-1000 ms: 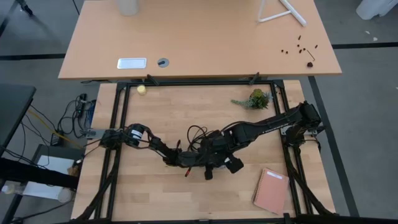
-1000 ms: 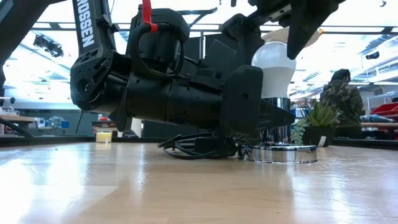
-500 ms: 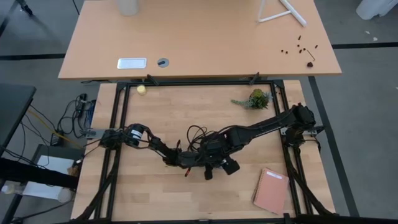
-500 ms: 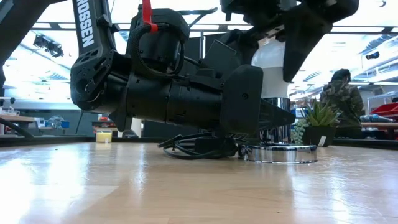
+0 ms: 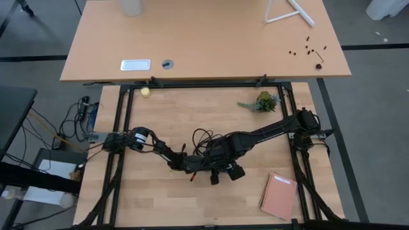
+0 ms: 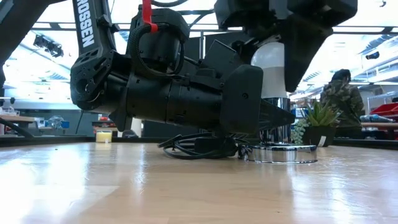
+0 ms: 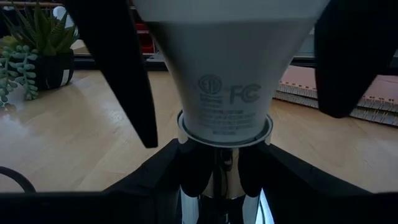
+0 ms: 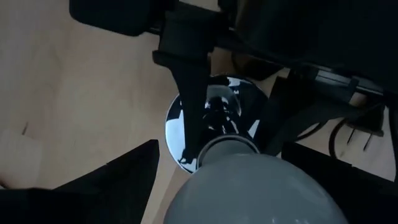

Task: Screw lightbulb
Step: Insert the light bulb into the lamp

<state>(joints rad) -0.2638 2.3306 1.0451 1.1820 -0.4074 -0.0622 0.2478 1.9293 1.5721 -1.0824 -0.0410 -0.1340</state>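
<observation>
Lowered since a second ago, the right pincer [image 6: 273, 43] now straddles the lightbulb [image 6: 272, 62], fingers spread beside its fragile, slippery-looking dome at upper right, while the left pincer [image 7: 224, 177] clamps the socket neck [image 7: 222, 186] beneath.

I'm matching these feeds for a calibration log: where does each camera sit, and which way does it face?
High view: overhead, straight down; both arms meet mid-table.
Low view: table height, level; left gripper at the socket, right gripper around the lightbulb.
Left wrist view: level, facing the lightbulb's neck, own fingers below.
Right wrist view: downward onto the lightbulb's dome, own fingers beside it.
All but the high view share the lightbulb.
</observation>
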